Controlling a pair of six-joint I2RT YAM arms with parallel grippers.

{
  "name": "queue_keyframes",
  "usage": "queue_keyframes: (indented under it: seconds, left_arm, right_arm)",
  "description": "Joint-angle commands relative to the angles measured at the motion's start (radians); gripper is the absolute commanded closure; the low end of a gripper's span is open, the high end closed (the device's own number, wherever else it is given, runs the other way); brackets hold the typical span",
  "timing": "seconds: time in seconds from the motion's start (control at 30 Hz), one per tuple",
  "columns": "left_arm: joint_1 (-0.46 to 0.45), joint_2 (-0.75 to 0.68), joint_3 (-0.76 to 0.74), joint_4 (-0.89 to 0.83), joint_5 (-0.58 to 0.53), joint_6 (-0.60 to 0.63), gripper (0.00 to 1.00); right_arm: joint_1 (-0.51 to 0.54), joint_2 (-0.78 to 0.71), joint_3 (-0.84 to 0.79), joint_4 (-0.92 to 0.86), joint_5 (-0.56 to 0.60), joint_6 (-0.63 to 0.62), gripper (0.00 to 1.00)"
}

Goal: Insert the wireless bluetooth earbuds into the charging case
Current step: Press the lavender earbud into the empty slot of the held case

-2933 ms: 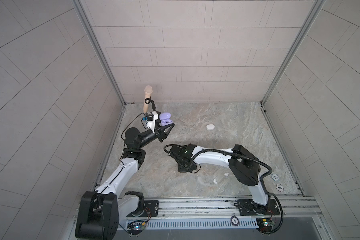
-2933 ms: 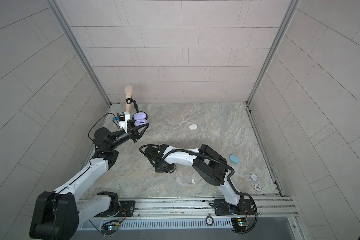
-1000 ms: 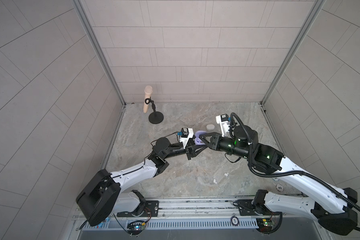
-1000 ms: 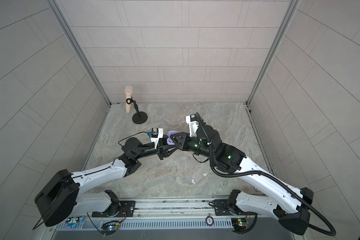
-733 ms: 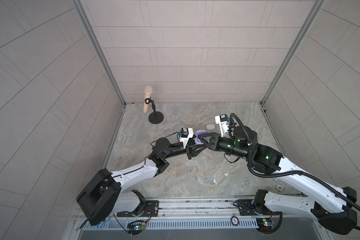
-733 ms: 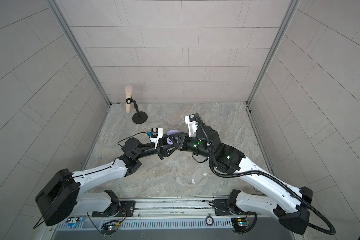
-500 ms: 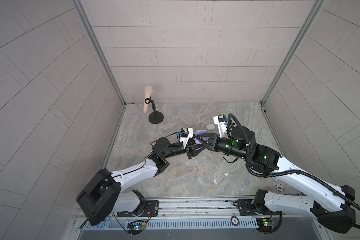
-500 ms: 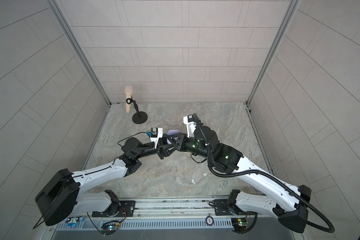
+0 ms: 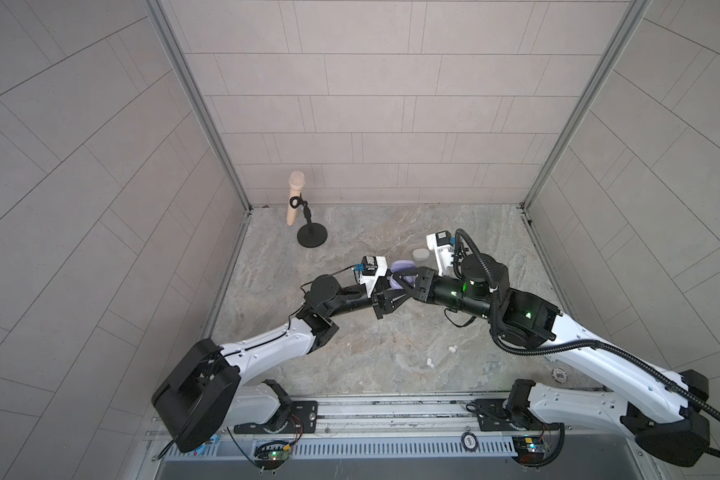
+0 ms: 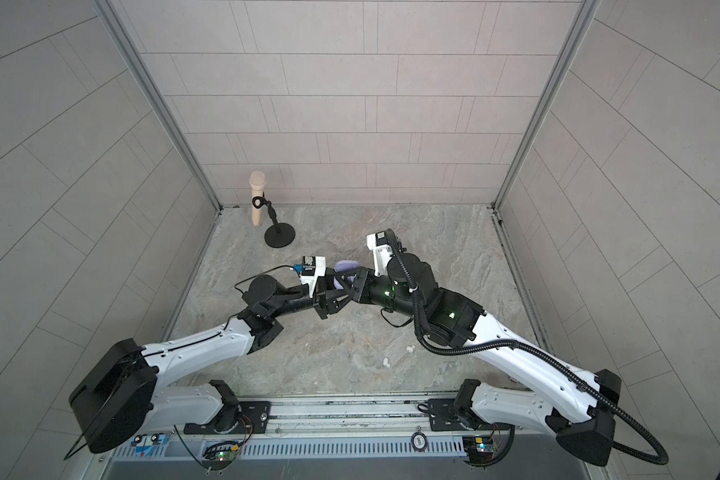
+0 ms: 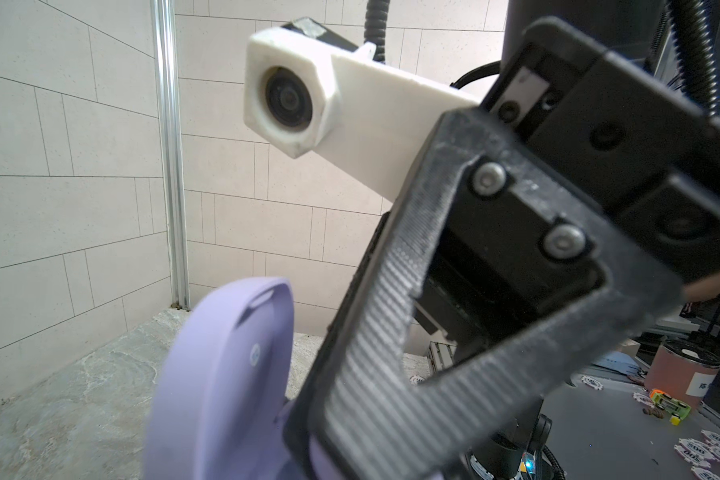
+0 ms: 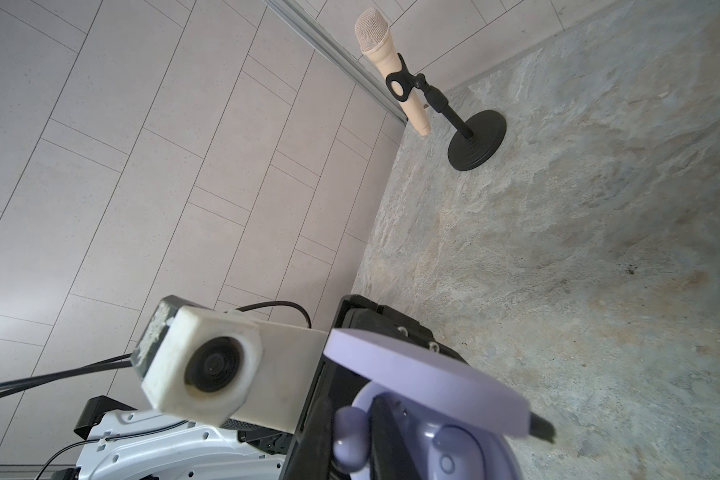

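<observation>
Above marbled tabletop, left pincer grips open charging case (lilac); right pincer pinches lilac earbud.

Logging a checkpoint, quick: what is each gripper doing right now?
Left gripper: closed, holding the open lilac charging case.
Right gripper: closed on a lilac earbud at the case.

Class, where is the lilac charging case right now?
In both top views the lilac charging case is held off the table near its middle, lid open, in the left gripper, with the right gripper meeting it from the right.
</observation>
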Motion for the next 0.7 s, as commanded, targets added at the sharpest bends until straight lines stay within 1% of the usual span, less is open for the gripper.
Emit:
queue_keyframes:
  seconds: [0.0,0.13,0.4,0.47,0.67]
  left_arm:
    - [-0.004,-0.033,0.035,0.029,-0.003,0.016,1.0]
    - [-0.003,-0.037,0.037,0.029,-0.006,0.017,1.0]
    - [-0.005,-0.049,0.036,0.011,-0.011,0.029,1.0]
    - [-0.005,-0.049,0.033,0.011,-0.014,0.029,1.0]
    - [-0.005,-0.056,0.031,0.009,-0.018,0.03,1.0]
  right_arm:
    - [0.007,-0.005,-0.008,-0.008,0.011,0.021,0.9]
    - [0.007,-0.011,-0.009,-0.03,0.024,0.021,0.88]
    - [0.007,-0.007,0.002,-0.059,0.019,0.016,0.76]
    - [0.007,-0.008,0.002,-0.066,0.022,0.017,0.72]
    - [0.007,-0.018,0.001,-0.085,0.033,0.017,0.65]
